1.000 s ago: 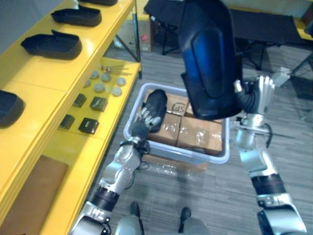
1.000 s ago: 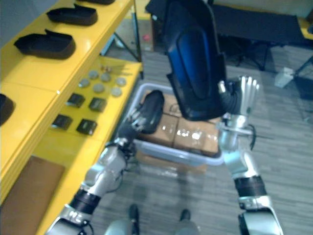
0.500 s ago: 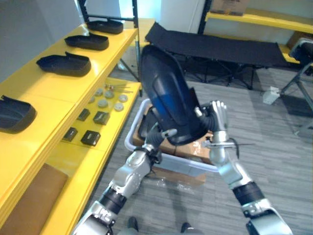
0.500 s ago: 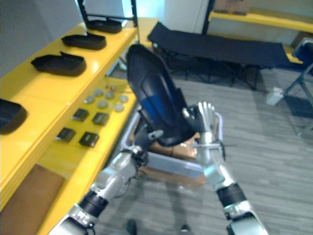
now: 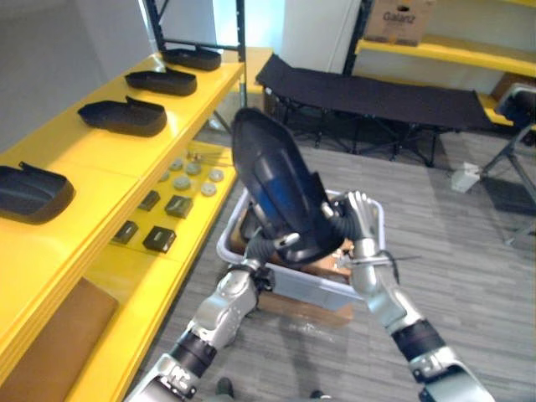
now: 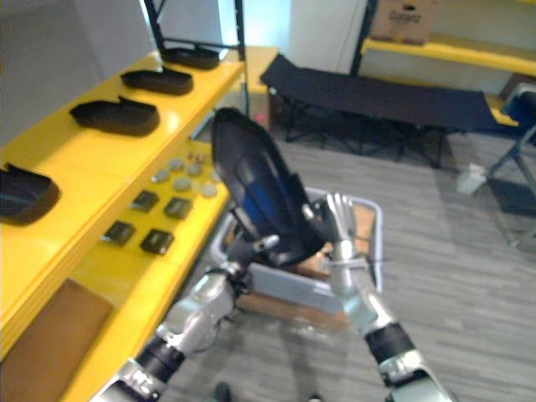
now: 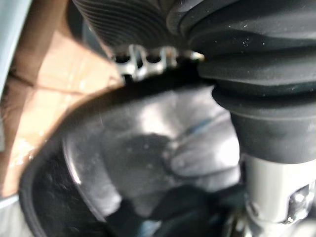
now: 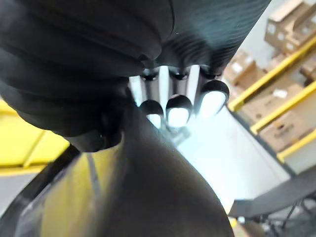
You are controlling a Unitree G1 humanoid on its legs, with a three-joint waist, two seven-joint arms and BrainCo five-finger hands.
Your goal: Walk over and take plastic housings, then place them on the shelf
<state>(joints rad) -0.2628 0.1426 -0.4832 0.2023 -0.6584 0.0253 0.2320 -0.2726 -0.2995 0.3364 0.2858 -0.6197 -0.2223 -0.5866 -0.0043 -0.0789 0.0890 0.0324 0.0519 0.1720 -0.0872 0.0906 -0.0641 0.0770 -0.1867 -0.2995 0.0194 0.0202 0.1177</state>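
Glossy black plastic housing [image 5: 276, 188] is clamped tilted over grey plastic bin [image 5: 322, 283] for carrying: right hand [image 5: 360, 219] pressed flat at 4 o'clock, left hand [image 5: 270, 249] at 6, grip cannot be told; yellow shelf [image 5: 92, 167] lies at 9.

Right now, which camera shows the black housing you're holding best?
Left eye view: the whole housing shows, held over the grey bin. Right eye view matches it; the wrist views catch close dark patches of it.

Glossy dark plastic housing [image 5: 275, 188], shiny smooth yellow shelf [image 5: 92, 159], tape-glazed cardboard boxes [image 7: 44, 98]
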